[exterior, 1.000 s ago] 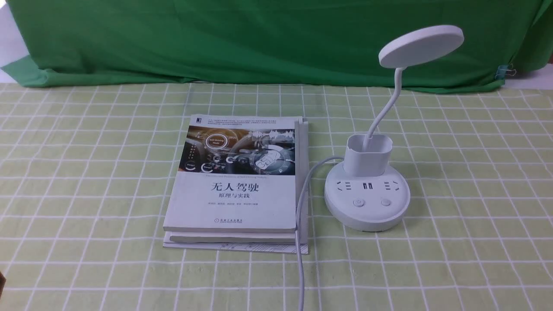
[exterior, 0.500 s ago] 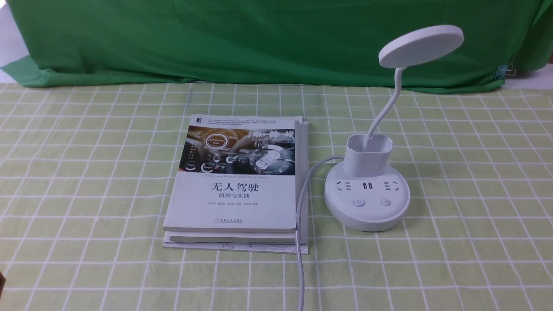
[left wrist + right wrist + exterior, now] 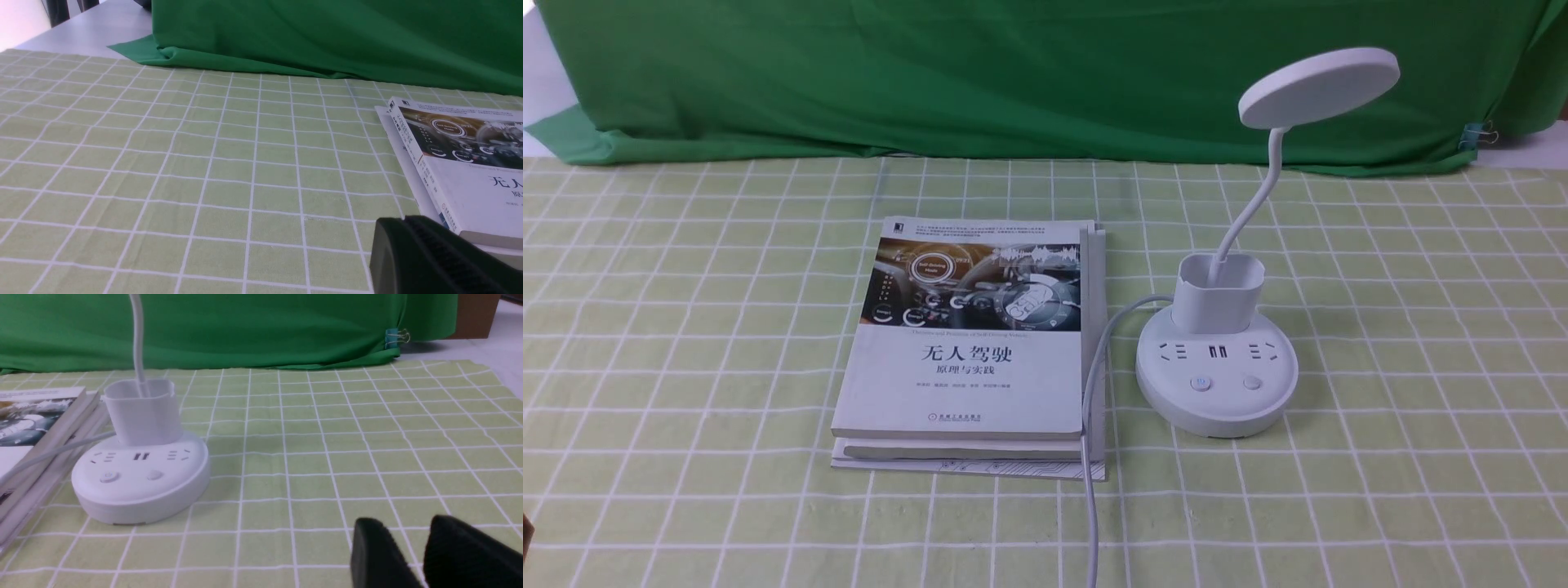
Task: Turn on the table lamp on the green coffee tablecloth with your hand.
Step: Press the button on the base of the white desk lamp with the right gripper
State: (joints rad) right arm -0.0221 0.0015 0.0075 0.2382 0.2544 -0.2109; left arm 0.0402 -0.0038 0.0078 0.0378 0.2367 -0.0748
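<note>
The right hand (image 3: 408,539) sits low over the green coffee tablecloth (image 3: 1380,408), nearer than the lamp base (image 3: 1217,404) and to its right, with its fingers slightly apart. Only one black edge of the left hand (image 3: 433,257) shows, its fingers shut on nothing.

The table lamp (image 3: 1217,327) stands on the cloth. Its cord (image 3: 1090,457) trails nearward off the base's left side, along the book (image 3: 968,384).

Two buttons (image 3: 1200,382) sit side by side on the base's near edge. A blunt hand could hit the wrong one, or both. A sideways push would likely slide the light base, and the cord could snag.

The lamp's long axis runs upward from the holder (image 3: 1218,294). The neck (image 3: 1250,204) leans right, and the tilted head (image 3: 1319,86) hangs right of the base.
</note>
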